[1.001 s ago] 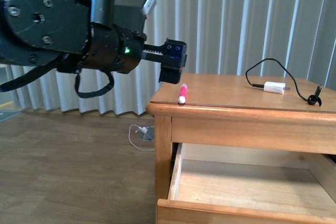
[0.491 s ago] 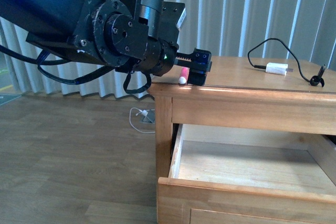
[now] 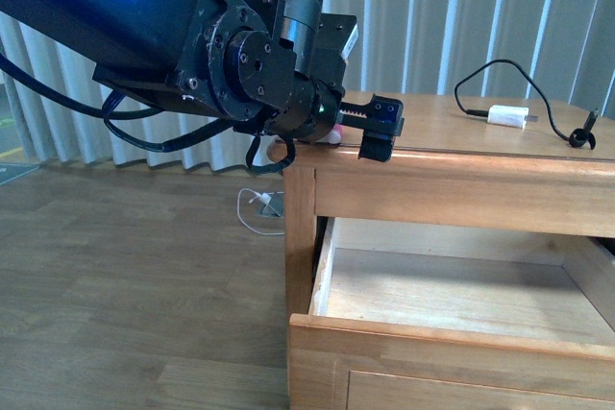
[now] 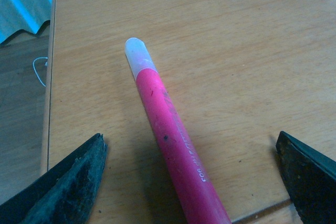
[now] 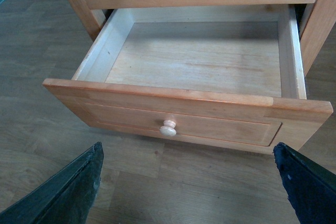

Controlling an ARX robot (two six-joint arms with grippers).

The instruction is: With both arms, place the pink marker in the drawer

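**Desk** [image 3: 480, 146]: a light-brown wooden piece that stands on a wood-plank floor [image 3: 125, 276] before pale pleated curtains [image 3: 432, 16].

**Left arm** [image 3: 173, 36]: bulky and black, with loops of black cable. It reaches in from the left side of the front view as far as the desk's front-left corner.

**Drawer** [image 5: 157, 95]: it stands open below the desk top. Its pale interior is exposed, and the right wrist view shows nothing inside.

**Left end effector** [image 4: 190, 136]: wide open and low over the desk top. One dark fingertip [image 4: 79, 177] lies on each side of the pink marker, and both are clear of it. Nothing is gripped.

**Right end effector** [image 5: 187, 146]: also wide open and holding nothing. It hangs in front of and above the drawer front, over the floor.

**Charger** [image 3: 507, 116]: a white block with a black cable [image 3: 500, 69], lying toward the far right of the desk top, well apart from the marker.

**Pink marker** [image 4: 170, 140]: it lies flat on the desk top near the left edge, between the open left fingers. Its whitish end points away from the wrist camera. In the front view the end effector hides it almost entirely.

**Knob** [image 5: 168, 128]: small, round and pale, at the centre of the recessed drawer front.
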